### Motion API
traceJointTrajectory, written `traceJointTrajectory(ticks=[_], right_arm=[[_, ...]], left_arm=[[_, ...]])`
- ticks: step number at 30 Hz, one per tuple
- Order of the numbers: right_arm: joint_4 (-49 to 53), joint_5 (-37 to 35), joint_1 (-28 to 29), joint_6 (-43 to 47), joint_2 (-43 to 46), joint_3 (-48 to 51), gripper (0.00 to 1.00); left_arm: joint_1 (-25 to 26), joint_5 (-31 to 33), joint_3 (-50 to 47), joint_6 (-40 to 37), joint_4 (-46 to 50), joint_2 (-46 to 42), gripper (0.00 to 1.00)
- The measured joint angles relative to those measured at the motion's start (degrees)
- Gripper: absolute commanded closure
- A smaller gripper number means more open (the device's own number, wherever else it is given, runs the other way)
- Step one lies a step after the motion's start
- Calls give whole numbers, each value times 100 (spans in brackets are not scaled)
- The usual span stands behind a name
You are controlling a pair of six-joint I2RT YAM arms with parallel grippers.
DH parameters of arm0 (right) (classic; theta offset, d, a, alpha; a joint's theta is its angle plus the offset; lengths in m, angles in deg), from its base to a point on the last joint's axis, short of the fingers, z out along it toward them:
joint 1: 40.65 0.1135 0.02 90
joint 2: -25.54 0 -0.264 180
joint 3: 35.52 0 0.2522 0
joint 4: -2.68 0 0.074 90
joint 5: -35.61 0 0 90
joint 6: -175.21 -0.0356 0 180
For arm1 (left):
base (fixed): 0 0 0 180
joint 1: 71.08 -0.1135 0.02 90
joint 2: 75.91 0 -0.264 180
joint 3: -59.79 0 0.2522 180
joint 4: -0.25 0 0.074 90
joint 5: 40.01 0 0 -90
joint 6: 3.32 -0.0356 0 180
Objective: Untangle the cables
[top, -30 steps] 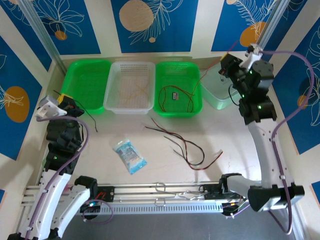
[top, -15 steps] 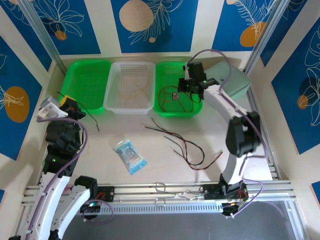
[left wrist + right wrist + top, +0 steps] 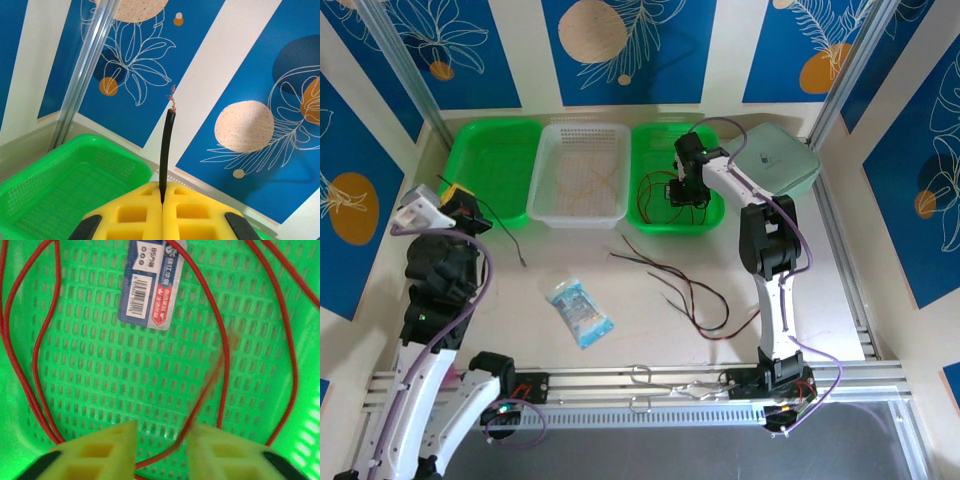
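Okay, left side first. Your left claw (image 3: 162,194) is pinched tight on a black wire (image 3: 165,150). The wire stands straight up out of the yellow pads, bare copper at the tip. From above, its free end hangs down toward the middle of the table, just in front of the left green tray (image 3: 470,135). The white tray (image 3: 582,128) is next along the far edge, with pale strands lying in it.

The rest of the tangle (image 3: 685,290) sits mid-table: red and dark wires lying loose, long axis running from far-left to near-right. A blue packet (image 3: 580,313) lies just left of it, apart from the wires.

Your right claw (image 3: 160,432) hangs over the right green tray (image 3: 675,229), pads apart with a clear gap, gripping nothing that I can see. A blurred reddish strand (image 3: 217,367) runs up from beside the right pad; I can't tell if it is touching. A red wire (image 3: 34,365) loops on the tray floor around a label (image 3: 155,282).

Here's the relation that matters. The mid-table tangle lies toward the near edge from the right claw, outside the tray. I'd judge the right arm is nearer and free. The left one is busy.
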Motion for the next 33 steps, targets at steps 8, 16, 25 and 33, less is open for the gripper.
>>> traceJointTrajectory(ticks=[8,16,25,33], right_arm=[[122,-278,26,140,901,17,19],[68,-485,-2,144,2081,162,12],[46,-435,-2,79,2312,693,12],[55,-295,-17,39,2413,1073,12]], left_arm=[[0,-280,531,-382,13,341,100],[0,-708,1823,-1174,4,1246,100],[-81,-1060,3471,-2151,-50,2774,100],[-866,-1499,5084,-2420,-42,4089,100]])
